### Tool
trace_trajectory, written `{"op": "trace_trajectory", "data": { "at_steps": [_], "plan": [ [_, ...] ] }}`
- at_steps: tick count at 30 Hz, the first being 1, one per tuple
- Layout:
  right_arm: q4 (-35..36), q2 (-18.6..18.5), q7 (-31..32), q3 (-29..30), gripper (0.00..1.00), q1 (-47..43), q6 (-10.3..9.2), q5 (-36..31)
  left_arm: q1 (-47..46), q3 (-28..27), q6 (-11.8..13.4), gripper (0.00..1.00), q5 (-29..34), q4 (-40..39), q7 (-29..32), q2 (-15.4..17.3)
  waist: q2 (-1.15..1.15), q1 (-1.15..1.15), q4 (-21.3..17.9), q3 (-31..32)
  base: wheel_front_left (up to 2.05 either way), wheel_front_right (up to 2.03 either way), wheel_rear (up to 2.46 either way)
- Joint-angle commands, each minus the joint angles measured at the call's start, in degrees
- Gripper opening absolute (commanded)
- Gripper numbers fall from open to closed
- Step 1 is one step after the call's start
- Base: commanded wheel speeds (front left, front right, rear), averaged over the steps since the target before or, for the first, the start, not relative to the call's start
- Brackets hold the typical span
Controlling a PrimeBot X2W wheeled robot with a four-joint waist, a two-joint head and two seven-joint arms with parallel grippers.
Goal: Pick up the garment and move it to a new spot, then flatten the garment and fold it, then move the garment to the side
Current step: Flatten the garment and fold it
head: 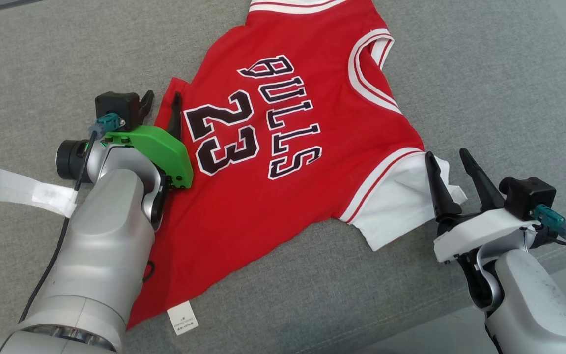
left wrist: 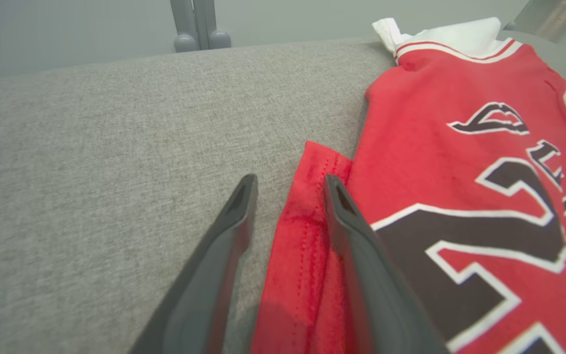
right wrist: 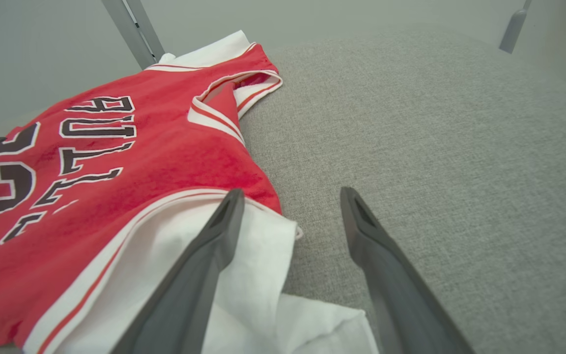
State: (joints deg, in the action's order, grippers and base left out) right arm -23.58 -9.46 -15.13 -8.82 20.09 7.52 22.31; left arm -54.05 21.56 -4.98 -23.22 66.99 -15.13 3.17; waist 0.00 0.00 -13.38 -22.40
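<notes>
The garment (head: pixel 283 196) is a red jersey with "BULLS 23" in black and white sleeves, lying spread on the grey fabric surface (head: pixel 484 73). My left gripper (head: pixel 163 96) is at its left hem corner. In the left wrist view the left gripper (left wrist: pixel 290 179) is open, with the red hem edge (left wrist: pixel 307 231) lying between the two fingers. My right gripper (head: pixel 446 153) is open at the white sleeve (head: pixel 401 206). In the right wrist view the right gripper (right wrist: pixel 292 191) has one finger over the white sleeve (right wrist: pixel 258 275) and the other over bare fabric.
A white tape label (head: pixel 27 191) is attached to the cable beside my left forearm. The garment's care tag (head: pixel 183 318) sticks out at the near hem. Grey metal posts (left wrist: pixel 199 24) stand beyond the far edge. A seam (head: pixel 509 280) runs along the near right.
</notes>
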Motion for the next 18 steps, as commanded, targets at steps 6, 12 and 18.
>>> {"op": "trace_trajectory", "data": {
  "at_steps": [6, 12, 18],
  "plan": [
    [-0.2, 0.0, 0.0, -0.5, 1.0, 0.4, -0.07, -0.3, -0.7, 0.5, -0.5, 0.54, 0.3, 1.9, 0.0, 0.1, 0.0, 0.0, -0.3, 0.0, 0.0, 0.0, 0.0],
    [0.1, -0.3, 0.0, 0.3, 1.0, -0.2, -0.06, -0.4, -1.0, 1.5, -1.0, 0.0, 0.3, 2.9, 0.0, 0.0, 0.0, 0.0, -0.4, 0.3, 0.0, 0.0, 0.0],
    [0.4, 0.1, 0.0, 1.5, 1.0, -0.4, -0.06, -0.5, -2.9, -1.5, 3.2, 0.0, 1.0, -4.0, 0.0, 3.9, 0.0, 0.0, 0.0, 0.3, 0.0, 0.0, 0.0]
  ]
}}
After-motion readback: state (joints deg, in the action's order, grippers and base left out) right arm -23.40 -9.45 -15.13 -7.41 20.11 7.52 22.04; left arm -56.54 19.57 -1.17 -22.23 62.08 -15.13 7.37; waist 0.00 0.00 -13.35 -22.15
